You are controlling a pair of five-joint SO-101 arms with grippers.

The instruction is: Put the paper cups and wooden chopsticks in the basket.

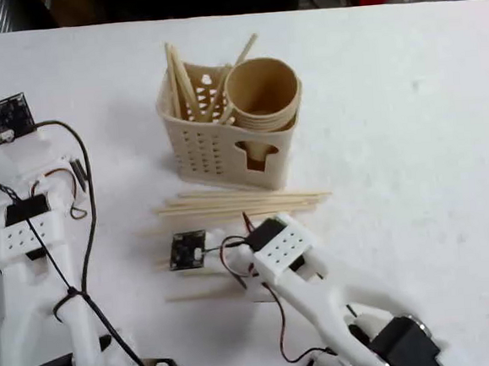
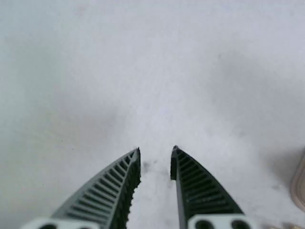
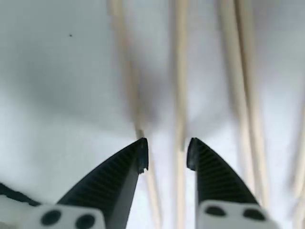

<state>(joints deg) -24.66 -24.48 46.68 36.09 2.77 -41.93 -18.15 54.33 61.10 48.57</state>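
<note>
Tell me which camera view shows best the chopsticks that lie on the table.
The high view: the loose chopsticks lie there beside the basket, most at full length. The right wrist view gives short stretches of several, with the right gripper open over them. The left wrist view faces bare table.

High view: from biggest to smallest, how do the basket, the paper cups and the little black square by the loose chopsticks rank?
1. basket
2. paper cups, stacked and standing in the basket
3. black square, clearly the smallest

text: none legible | labels: none | numbers: none | signs: none
</note>
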